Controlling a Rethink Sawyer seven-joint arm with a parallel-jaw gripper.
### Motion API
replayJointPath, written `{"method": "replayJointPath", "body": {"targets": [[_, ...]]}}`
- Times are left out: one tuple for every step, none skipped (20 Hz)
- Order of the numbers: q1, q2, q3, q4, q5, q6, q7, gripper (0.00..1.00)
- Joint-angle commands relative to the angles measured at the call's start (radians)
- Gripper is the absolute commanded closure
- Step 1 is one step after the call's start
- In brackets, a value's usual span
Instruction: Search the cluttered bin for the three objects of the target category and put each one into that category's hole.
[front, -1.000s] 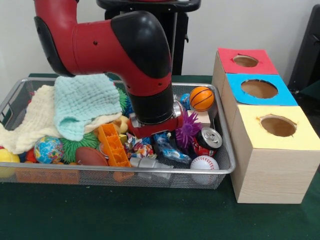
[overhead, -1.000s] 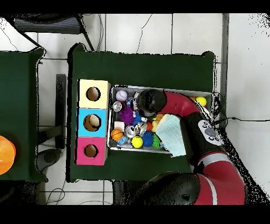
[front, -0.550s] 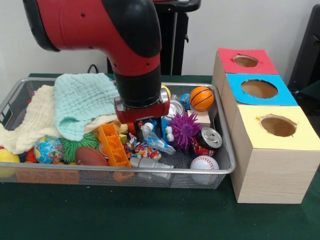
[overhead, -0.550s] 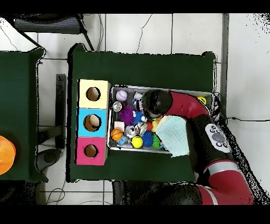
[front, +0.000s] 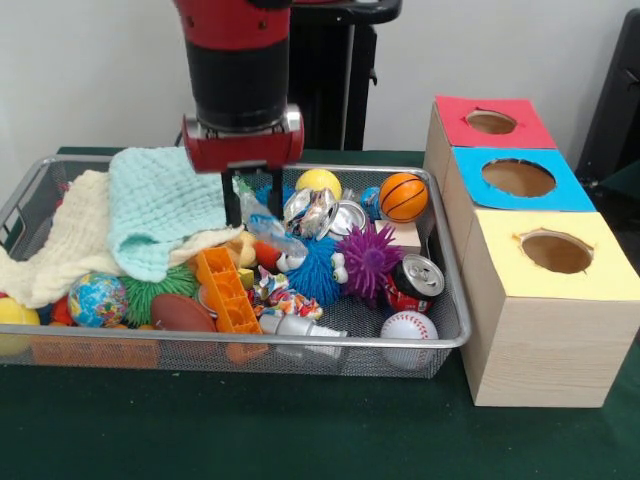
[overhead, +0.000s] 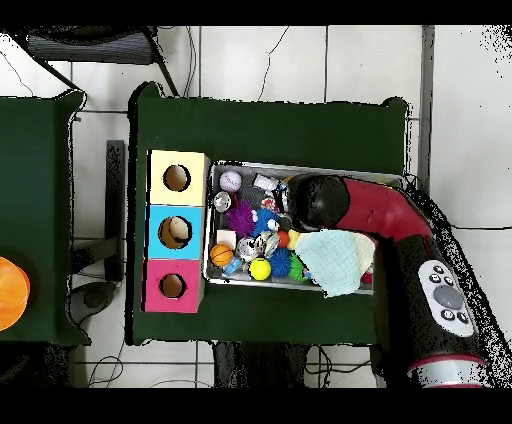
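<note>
My gripper (front: 250, 204) hangs above the middle of the wire bin (front: 330, 341), shut on a crumpled clear and blue plastic wrapper (front: 268, 229) that dangles down to the right, lifted off the pile. Below it lie a blue fuzzy ball (front: 318, 270), a crushed silver can (front: 312, 212), a purple spiky ball (front: 372, 258) and a red soda can (front: 412, 281). To the right stand three boxes with holes in their tops: red (front: 491, 122), blue (front: 518, 177) and yellow (front: 556, 252). In the overhead view the arm (overhead: 322, 201) hides the gripper.
A mint cloth (front: 165, 205) and a cream cloth (front: 60, 250) cover the bin's left half. Also in the bin are a basketball (front: 403, 197), a baseball (front: 408, 327), a yellow ball (front: 318, 183), an orange toy (front: 226, 290), a brown football (front: 182, 313) and a globe ball (front: 98, 299).
The gripper has risen out of the pile and shifted left in the front view, taking the wrapper up with it. The blue fuzzy ball and crushed can are now uncovered.
</note>
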Motion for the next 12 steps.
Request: {"method": "replayJointPath", "body": {"targets": [[0.060, -0.178, -0.041, 0.114, 0.086, 0.067, 0.241, 1.00], [0.075, -0.188, -0.049, 0.109, 0.099, 0.079, 0.256, 1.00], [0.086, -0.200, -0.056, 0.104, 0.110, 0.085, 0.265, 1.00], [0.101, -0.206, -0.065, 0.101, 0.125, 0.102, 0.279, 1.00], [0.118, -0.215, -0.076, 0.096, 0.139, 0.117, 0.294, 1.00], [0.136, -0.219, -0.087, 0.096, 0.152, 0.120, 0.310, 1.00], [0.153, -0.224, -0.098, 0.096, 0.165, 0.123, 0.327, 1.00], [0.171, -0.228, -0.109, 0.095, 0.178, 0.126, 0.344, 1.00], [0.187, -0.224, -0.123, 0.098, 0.190, 0.114, 0.358, 1.00], [0.205, -0.225, -0.132, 0.098, 0.201, 0.112, 0.374, 1.00], [0.218, -0.218, -0.141, 0.101, 0.215, 0.101, 0.385, 1.00], [0.233, -0.212, -0.150, 0.102, 0.228, 0.095, 0.396, 1.00]]}}
